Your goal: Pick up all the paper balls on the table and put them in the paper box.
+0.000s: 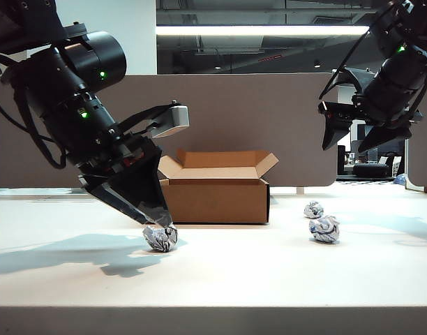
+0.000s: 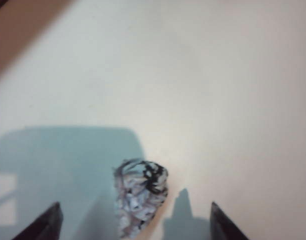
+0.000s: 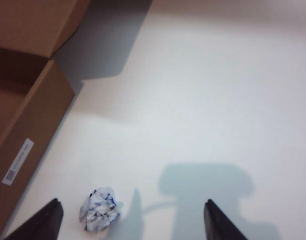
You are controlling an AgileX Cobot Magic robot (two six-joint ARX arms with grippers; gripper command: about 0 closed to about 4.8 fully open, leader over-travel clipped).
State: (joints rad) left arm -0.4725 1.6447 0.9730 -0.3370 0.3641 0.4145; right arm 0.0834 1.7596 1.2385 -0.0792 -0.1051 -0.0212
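My left gripper (image 2: 134,227) is lowered to the table (image 1: 220,272), its fingers (image 2: 45,225) spread wide with nothing gripped. One paper ball (image 2: 140,197) lies on the white surface between the two fingertips, somewhat nearer one finger than the other; whether either tip touches it cannot be told. In the exterior view the same ball (image 1: 160,237) sits directly under the tips of this gripper (image 1: 158,222), in front of the near left corner of the paper box (image 1: 217,188).

My right gripper (image 3: 133,222) hangs high above the table with its fingers (image 3: 45,220) equally wide apart and empty. A second paper ball (image 3: 99,210) lies below, just inside one fingertip and well short of the other, close beside the box wall (image 3: 28,145). From outside, this gripper (image 1: 360,136) is well above two balls right of the box: a small one (image 1: 313,209) farther back and a larger one (image 1: 324,228) nearer the front. The box flaps stand open.
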